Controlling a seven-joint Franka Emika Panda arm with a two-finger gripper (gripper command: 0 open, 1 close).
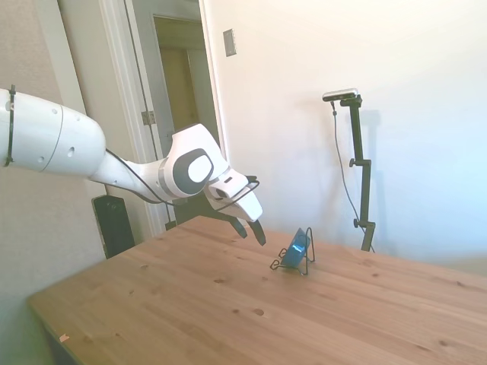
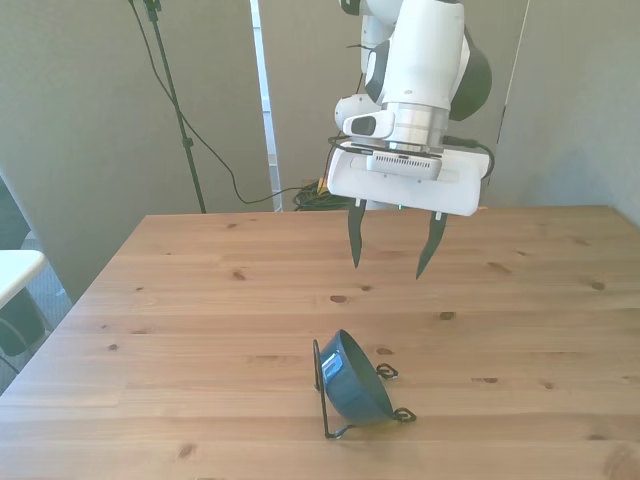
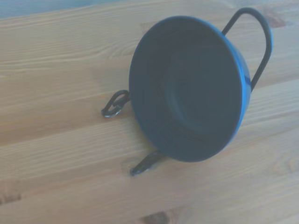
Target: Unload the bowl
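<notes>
While the arm hangs over the table, these hold:
Gripper: the gripper (image 2: 391,252) is above the table (image 2: 200,300), toward its far edge in the front view; jaws spread wide, holding nothing, dark fingers (image 1: 259,230) pointing down at a slant.
Bowl: the blue bowl (image 2: 352,380) stands on its edge, tilted, leaning in a thin black wire rack (image 2: 330,425) near the table's near edge in the front view.
Gap: gripper and bowl are apart, bare wood between them.
Room: open tabletop lies on every side of the rack; its wire feet (image 3: 114,105) rest on the wood.
Wrist view: the bowl's open inside faces the camera, with the rack's loop (image 3: 261,42) behind its rim.
</notes>
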